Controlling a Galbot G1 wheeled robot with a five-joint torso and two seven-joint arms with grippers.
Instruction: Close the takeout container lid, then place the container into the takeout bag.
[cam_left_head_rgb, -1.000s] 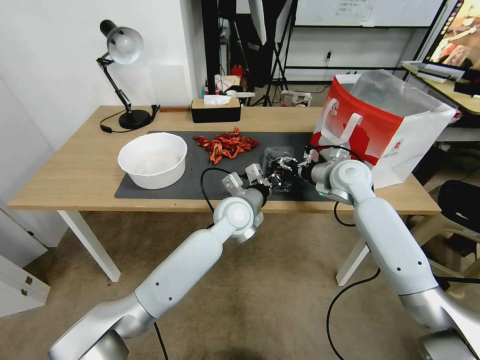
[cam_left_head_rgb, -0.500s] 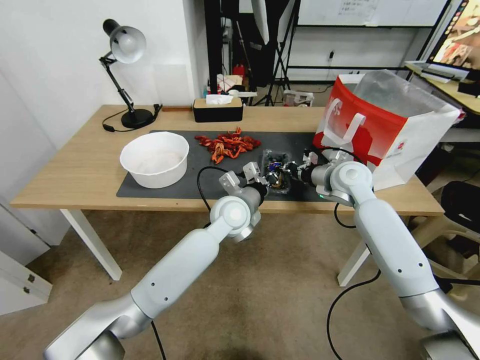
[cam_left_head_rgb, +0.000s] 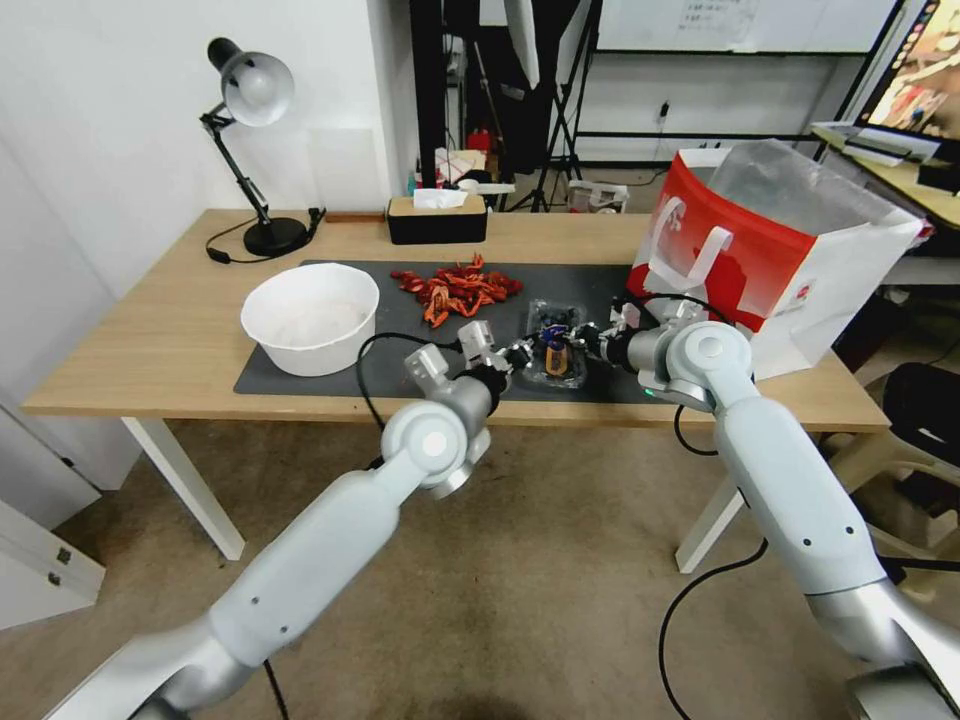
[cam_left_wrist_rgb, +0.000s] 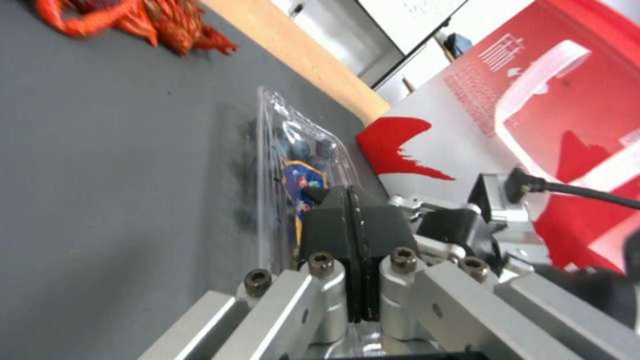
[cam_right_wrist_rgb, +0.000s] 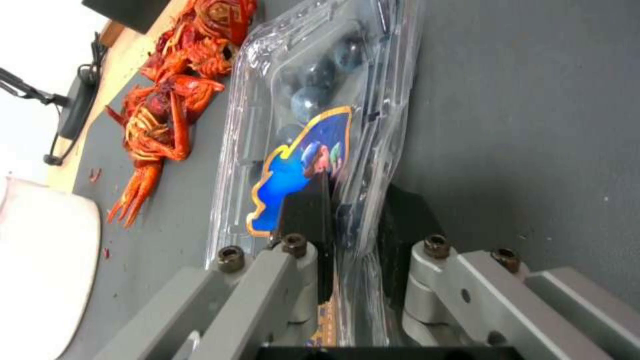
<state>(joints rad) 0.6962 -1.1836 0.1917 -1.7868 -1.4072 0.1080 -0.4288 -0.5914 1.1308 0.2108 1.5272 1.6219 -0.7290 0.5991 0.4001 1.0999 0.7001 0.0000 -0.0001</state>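
**Clear plastic clamped from the right**

The takeout container lies on the dark mat of the desk, lid down, beside the takeout bag. The right end effector pinches its edge; the left end effector sits pressed together, empty, alongside. Crayfish lie behind.

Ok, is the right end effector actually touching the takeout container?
Touching. The right wrist view shows the right end effector with its pads either side of the takeout container's clear plastic edge, pinching it.
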